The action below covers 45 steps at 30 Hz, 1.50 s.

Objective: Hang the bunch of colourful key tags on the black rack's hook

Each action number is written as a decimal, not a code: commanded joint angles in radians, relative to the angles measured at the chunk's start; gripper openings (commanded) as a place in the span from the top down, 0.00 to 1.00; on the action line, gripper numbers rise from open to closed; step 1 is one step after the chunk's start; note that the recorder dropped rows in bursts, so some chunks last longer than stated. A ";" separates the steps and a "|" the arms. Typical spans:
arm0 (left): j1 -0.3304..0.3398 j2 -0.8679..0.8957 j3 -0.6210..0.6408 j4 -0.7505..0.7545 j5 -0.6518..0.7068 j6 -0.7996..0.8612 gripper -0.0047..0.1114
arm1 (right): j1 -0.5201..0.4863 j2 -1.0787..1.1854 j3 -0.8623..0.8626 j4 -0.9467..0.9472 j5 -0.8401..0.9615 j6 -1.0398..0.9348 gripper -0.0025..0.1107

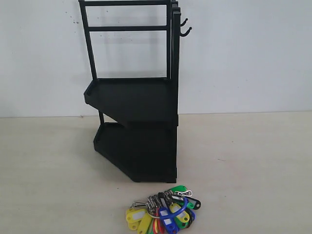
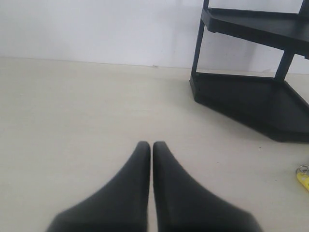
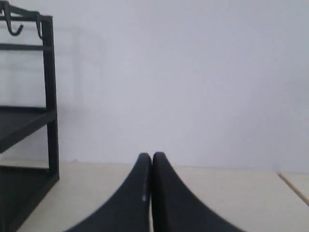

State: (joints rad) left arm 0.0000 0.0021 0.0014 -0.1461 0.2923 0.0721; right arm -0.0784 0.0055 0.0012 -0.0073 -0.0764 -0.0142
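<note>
The colourful key tag bunch (image 1: 163, 212) lies flat on the table just in front of the black rack (image 1: 134, 100), its blue wire loop on top. Two small hooks (image 1: 185, 28) stick out from the rack's upper right side; they also show in the right wrist view as hooks (image 3: 14, 26). Neither arm appears in the exterior view. My left gripper (image 2: 151, 145) is shut and empty, well above the table, left of the rack (image 2: 251, 96), with one yellow tag (image 2: 303, 176) at the frame's edge. My right gripper (image 3: 151, 157) is shut and empty, right of the rack (image 3: 29, 121).
A plain white wall stands behind the rack. The pale tabletop (image 1: 253, 161) spreads to both sides of it. A seam or table edge (image 3: 294, 186) shows in the right wrist view.
</note>
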 commanded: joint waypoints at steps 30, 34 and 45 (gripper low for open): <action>-0.001 -0.002 -0.001 0.005 -0.008 0.003 0.92 | -0.002 0.252 -0.413 0.116 0.204 -0.062 0.98; -0.001 -0.002 -0.001 0.005 -0.008 0.003 0.92 | -0.002 0.357 -0.473 0.279 0.347 -0.072 0.98; -0.001 -0.002 -0.001 0.005 -0.008 0.003 0.92 | 0.129 0.678 -0.503 0.876 0.469 -0.490 0.98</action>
State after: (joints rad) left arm 0.0000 0.0021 0.0014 -0.1461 0.2923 0.0721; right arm 0.0018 0.6118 -0.4949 0.7305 0.3607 -0.3693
